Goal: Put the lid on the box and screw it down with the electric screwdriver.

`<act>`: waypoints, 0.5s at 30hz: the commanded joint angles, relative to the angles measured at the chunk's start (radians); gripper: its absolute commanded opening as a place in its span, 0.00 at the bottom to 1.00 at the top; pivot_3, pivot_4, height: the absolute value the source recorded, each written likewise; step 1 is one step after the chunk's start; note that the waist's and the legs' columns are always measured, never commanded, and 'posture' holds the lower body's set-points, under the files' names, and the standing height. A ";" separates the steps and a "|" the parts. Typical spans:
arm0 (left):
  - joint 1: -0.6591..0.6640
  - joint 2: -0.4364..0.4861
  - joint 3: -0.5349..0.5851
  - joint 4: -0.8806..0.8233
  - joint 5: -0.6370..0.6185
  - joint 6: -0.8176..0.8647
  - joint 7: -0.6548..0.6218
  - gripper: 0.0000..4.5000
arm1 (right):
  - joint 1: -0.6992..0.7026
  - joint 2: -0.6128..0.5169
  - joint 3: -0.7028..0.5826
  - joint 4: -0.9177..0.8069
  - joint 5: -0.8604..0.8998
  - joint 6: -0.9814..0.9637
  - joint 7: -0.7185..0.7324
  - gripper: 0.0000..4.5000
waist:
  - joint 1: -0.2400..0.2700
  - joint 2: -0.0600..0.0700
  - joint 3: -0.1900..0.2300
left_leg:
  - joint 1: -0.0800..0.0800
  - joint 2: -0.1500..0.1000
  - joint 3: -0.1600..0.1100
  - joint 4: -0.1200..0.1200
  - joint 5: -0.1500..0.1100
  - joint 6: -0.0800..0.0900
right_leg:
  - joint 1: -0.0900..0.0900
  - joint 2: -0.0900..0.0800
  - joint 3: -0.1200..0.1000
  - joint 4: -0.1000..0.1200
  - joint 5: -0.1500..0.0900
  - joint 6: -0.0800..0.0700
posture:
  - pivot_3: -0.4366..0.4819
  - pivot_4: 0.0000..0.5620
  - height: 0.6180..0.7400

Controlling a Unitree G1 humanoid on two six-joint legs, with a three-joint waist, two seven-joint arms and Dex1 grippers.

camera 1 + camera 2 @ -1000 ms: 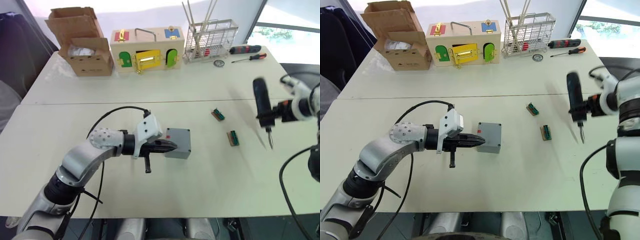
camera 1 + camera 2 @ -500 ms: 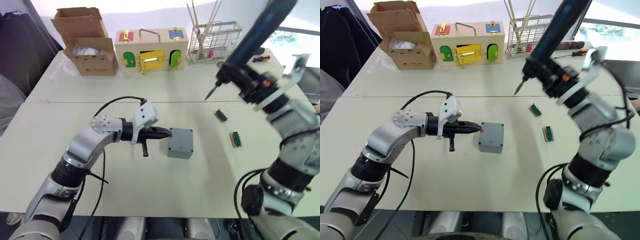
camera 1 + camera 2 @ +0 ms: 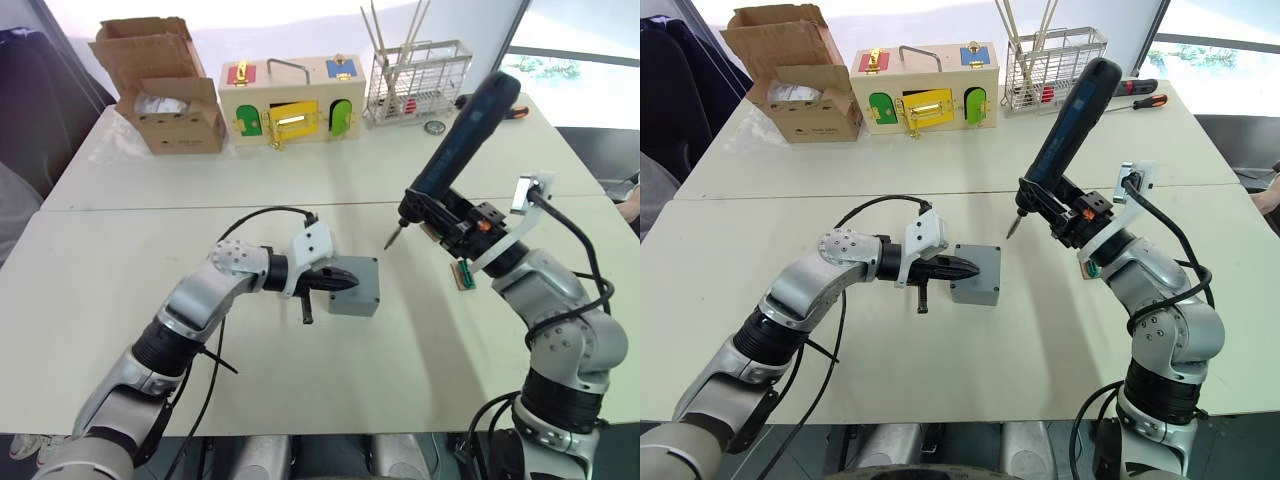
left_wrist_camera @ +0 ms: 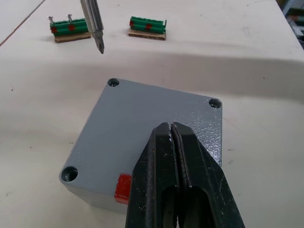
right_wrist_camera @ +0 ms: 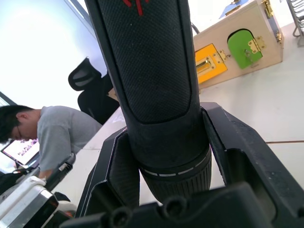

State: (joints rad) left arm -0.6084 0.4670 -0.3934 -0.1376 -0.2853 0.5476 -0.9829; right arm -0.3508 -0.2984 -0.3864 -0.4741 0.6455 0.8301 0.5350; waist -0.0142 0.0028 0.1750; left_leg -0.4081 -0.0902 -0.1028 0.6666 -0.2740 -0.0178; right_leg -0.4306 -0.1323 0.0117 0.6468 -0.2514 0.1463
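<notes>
The grey box [image 3: 356, 294] stands mid-table with a red mark [image 4: 122, 186] on its side. The flat grey lid [image 4: 137, 123] lies on top of it, with open screw holes at the corners. My left gripper [image 4: 171, 129] is shut, its fingertips over the lid's middle. My right gripper [image 3: 452, 218] is shut on the black electric screwdriver [image 3: 462, 135], held tilted. The bit [image 4: 92, 23] points down and hovers above the table just beyond the box's far corner, apart from the lid.
Two green terminal blocks [image 4: 70, 29] [image 4: 147, 27] lie beyond the box. At the back stand a cardboard carton [image 3: 165, 95], a wooden latch box [image 3: 290, 100] and a wire rack [image 3: 415, 75], with manual screwdrivers [image 3: 1137, 94] beside it. A seated person [image 5: 47, 133] is off to the side.
My right arm swung the electric screwdriver from the far right up and over, then lowered it, bringing the bit close to the box. The left gripper stayed shut at the box.
</notes>
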 commanded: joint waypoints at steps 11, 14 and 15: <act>0.017 -0.008 -0.007 0.017 0.040 -0.030 -0.010 0.00 | 0.036 -0.026 0.079 -0.062 0.069 -0.075 -0.048 0.39 | 0.002 0.000 0.000 | 0.000 0.000 0.000 0.000 0.000 0.000 | 0.000 0.000 0.000 0.000 0.000 0.000 | 0.48 0.27 0.95; 0.022 -0.007 -0.003 0.005 0.038 -0.023 -0.006 0.00 | 0.044 -0.039 0.095 -0.047 0.053 -0.103 -0.050 0.39 | 0.002 0.000 0.000 | 0.000 0.000 0.000 0.000 0.000 0.000 | 0.001 0.000 0.000 0.000 0.000 0.000 | 0.48 0.27 0.95; 0.023 -0.006 -0.002 0.003 0.038 -0.022 -0.005 0.00 | 0.046 -0.043 0.099 -0.042 0.050 -0.111 -0.052 0.39 | 0.002 0.000 0.000 | 0.000 0.000 0.000 0.000 0.000 0.000 | 0.001 0.000 0.000 0.000 0.000 0.000 | 0.48 0.27 0.95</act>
State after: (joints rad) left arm -0.6005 0.4539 -0.3957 -0.1267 -0.2617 0.5148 -0.9889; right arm -0.2958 -0.3335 -0.2855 -0.4778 0.6909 0.7575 0.4822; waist -0.0122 0.0026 0.1749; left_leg -0.4077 -0.0904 -0.1029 0.6669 -0.2741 -0.0176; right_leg -0.4301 -0.1326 0.0117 0.6467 -0.2515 0.1463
